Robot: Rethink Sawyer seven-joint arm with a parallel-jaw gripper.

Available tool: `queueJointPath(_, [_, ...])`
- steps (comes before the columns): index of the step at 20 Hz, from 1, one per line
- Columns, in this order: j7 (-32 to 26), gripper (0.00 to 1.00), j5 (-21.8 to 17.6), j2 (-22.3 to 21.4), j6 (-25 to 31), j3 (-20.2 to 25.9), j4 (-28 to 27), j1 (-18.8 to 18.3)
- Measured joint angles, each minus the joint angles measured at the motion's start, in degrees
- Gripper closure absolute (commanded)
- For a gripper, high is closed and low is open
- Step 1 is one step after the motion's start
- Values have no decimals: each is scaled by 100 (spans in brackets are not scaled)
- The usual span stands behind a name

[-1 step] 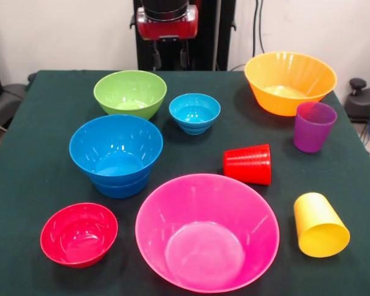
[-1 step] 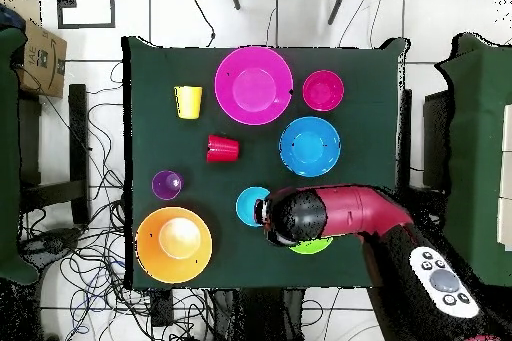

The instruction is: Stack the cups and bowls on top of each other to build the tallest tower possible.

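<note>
A blue bowl sits left of centre. Around it stand a green bowl (image 1: 130, 92), a small light-blue bowl (image 1: 195, 112) (image 2: 250, 206), an orange bowl (image 1: 290, 81) (image 2: 174, 245), a big pink bowl (image 1: 206, 231) (image 2: 254, 84) and a small red bowl (image 1: 79, 234) (image 2: 323, 90). The purple cup (image 1: 314, 126) (image 2: 167, 184) is upright. The red cup (image 1: 248, 164) (image 2: 222, 148) and yellow cup (image 1: 320, 225) (image 2: 188, 102) lie on their sides. My gripper (image 1: 169, 59) hangs open and empty above the light-blue bowl.
A dark green cloth covers the table (image 1: 43, 129). From overhead my arm (image 2: 330, 214) hides most of the green bowl (image 2: 312, 247). A cardboard box (image 2: 40, 52) and loose cables (image 2: 90, 277) lie on the floor beside the table.
</note>
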Motion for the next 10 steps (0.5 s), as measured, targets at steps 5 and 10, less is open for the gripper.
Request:
queueJointPath(5, [0,0,219,68,-212,-6,154,132])
queueJointPath(10, [0,0,412,191,-411,-10,316,329])
